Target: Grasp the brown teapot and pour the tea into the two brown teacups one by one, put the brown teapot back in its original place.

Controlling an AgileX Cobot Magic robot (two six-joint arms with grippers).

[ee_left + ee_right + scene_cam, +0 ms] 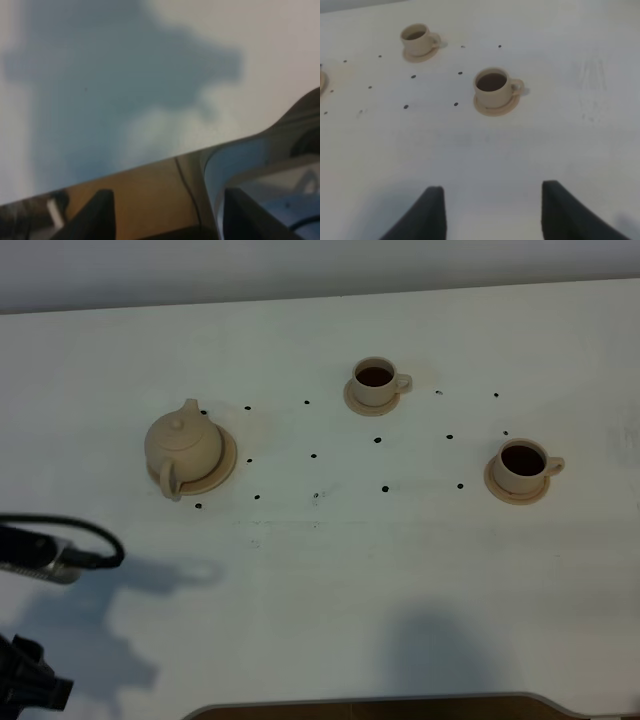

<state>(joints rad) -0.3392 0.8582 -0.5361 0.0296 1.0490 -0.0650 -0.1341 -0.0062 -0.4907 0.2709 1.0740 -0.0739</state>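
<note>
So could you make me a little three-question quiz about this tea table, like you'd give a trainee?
1. True or false: the teapot sits on its saucer.
2. How many cups hold dark liquid: the far cup, the near cup, or both?
3. Which way does the teapot's handle point?
A. toward the camera side of the table
B. toward the far cup
C. straight up

Key:
1. True. It rests on the wide saucer and nothing grips it.
2. Both; each shows a dark surface inside.
3. A. The handle loop faces the table's near edge.
</note>
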